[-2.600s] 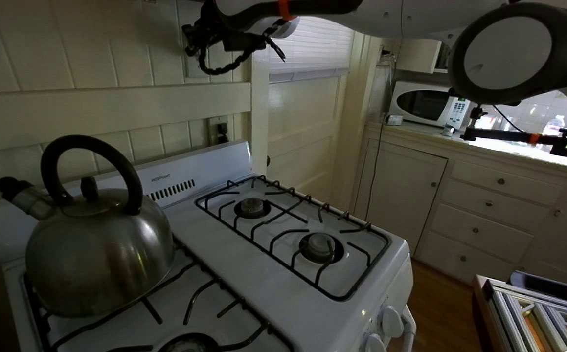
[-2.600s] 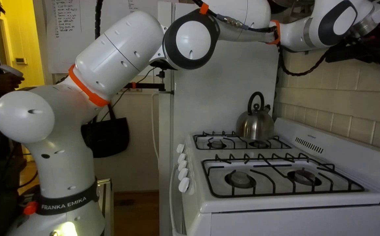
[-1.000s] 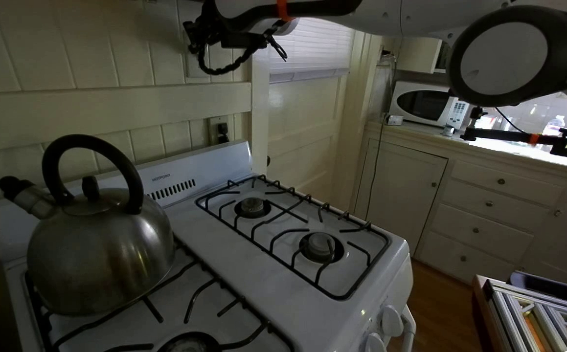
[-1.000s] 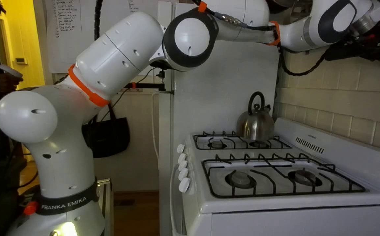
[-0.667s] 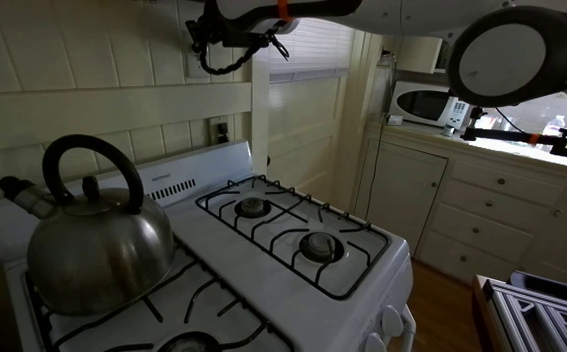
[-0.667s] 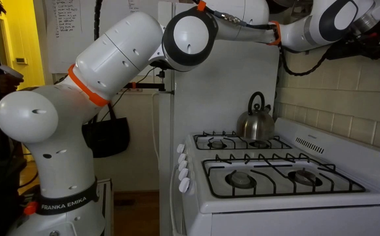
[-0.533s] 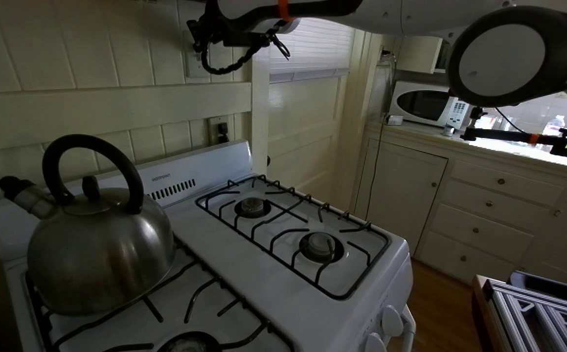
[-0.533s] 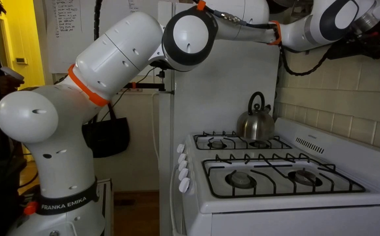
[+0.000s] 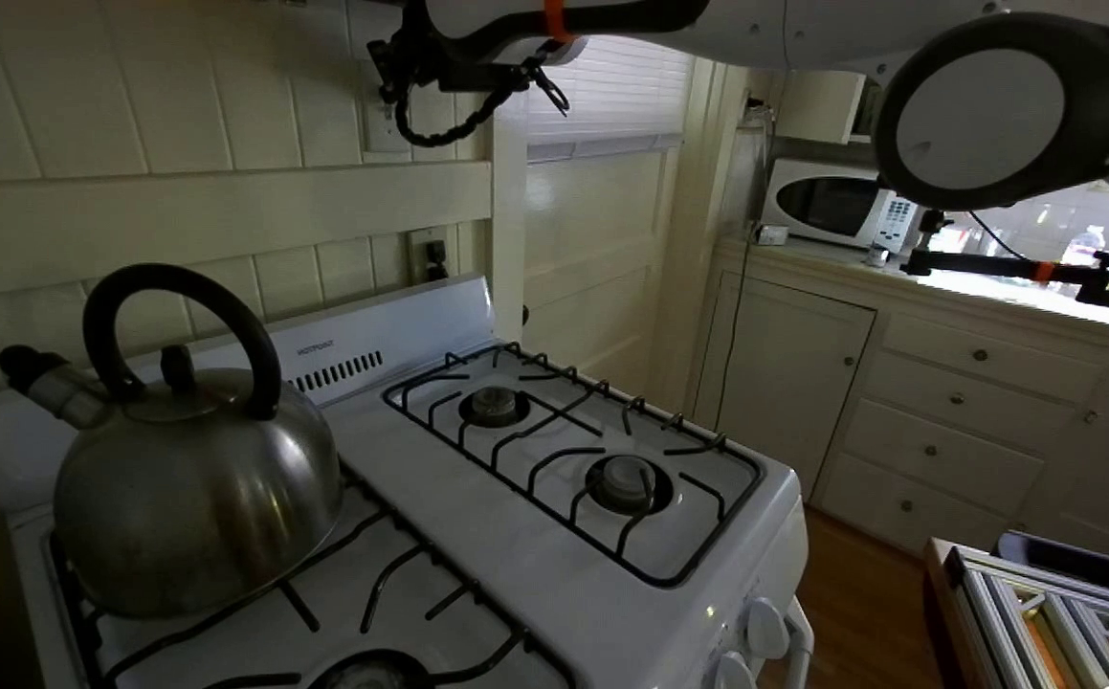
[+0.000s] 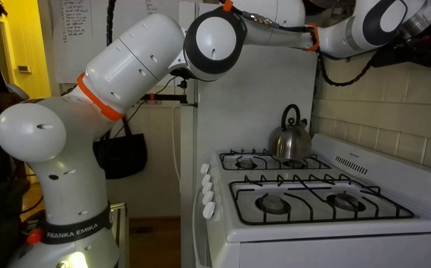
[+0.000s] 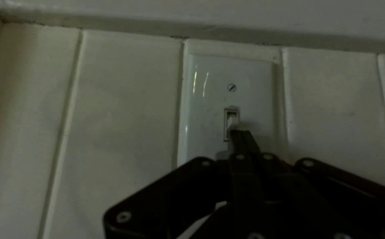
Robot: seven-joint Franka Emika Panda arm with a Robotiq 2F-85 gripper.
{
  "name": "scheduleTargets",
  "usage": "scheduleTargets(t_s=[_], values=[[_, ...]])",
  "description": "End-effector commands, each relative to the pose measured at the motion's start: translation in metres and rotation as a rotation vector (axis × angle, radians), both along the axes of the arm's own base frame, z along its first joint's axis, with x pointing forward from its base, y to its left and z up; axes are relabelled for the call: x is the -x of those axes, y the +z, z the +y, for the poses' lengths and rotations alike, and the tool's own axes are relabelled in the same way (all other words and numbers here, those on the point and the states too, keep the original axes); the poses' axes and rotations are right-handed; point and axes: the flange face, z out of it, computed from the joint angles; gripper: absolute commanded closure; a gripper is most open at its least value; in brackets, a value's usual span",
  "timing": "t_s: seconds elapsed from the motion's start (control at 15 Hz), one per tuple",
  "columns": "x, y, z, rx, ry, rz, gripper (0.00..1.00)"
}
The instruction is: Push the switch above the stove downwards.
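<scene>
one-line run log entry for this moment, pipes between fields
gripper: shut | position: at toggle of wall switch | contact: unclear | push result: unclear | kettle: on stove

Glossy enamel-like stove [image 9: 516, 555], satin metal kettle [image 9: 195, 498] on the stove, smooth glossy plastic-looking switch [image 11: 231, 99] above the stove, matt fingers [image 11: 241, 171], smooth painted boards [image 9: 181, 96] behind the stove, matt cloth-like bag [image 10: 122, 156] apart from the stove, wood-look floor [image 10: 156, 242]

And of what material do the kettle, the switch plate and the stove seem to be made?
Kettle: likely stainless steel with a satin finish; its grey body gives soft reflections.
Switch plate: glossy, perhaps plastic or painted metal, since thin bright highlights show.
Stove: probably enamelled metal, white and smooth with a slight shine, though paint could look similar.
</scene>
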Motion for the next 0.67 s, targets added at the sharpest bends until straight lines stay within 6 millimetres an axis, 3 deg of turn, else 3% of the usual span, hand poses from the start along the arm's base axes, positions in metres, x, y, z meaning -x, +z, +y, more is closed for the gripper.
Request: scheduleTargets(t_s=[0.0, 0.33, 0.6], values=[[0.002, -0.014, -0.019, 0.039, -0.031, 0.087, 1.0], [0.006, -0.03, -0.035, 0.052, -0.053, 0.184, 1.0], [0.01, -0.02, -0.033, 0.048, -0.056, 0.205, 1.0]])
